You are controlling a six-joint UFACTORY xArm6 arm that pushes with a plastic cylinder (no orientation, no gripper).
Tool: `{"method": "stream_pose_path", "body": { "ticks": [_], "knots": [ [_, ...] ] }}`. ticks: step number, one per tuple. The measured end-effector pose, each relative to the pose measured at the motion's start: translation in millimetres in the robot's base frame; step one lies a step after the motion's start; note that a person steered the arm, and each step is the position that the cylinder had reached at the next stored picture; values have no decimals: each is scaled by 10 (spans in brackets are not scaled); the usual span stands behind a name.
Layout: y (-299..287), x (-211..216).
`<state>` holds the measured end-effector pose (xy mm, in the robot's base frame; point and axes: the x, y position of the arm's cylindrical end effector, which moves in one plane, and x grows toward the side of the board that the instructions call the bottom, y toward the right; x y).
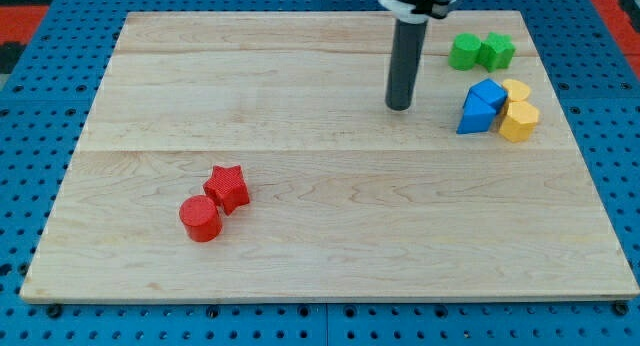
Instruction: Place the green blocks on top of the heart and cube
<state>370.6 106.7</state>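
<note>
wooden board [300, 216] on blue pegboard: two green blocks [481, 52] sit just above the blue cube [488, 94] and yellow heart [516, 90], seemingly nearly done; my tip [399, 107], no claw, holds nothing, left of them.

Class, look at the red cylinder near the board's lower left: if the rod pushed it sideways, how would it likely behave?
The red cylinder stands on its flat end, so it would probably slide, not roll. It looks squat, so tipping seems unlikely. It touches the red star, so a push from the view's bottom left would likely move both.
</note>
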Motion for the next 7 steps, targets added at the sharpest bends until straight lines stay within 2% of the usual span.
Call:
{"method": "stream_pose_path", "body": {
  "ticks": [1,3,4,5,6,7],
  "knots": [
    [404,59],
    [814,327],
    [593,280],
    [113,-145],
    [-76,-710],
    [-612,-1162]
  ]
}}
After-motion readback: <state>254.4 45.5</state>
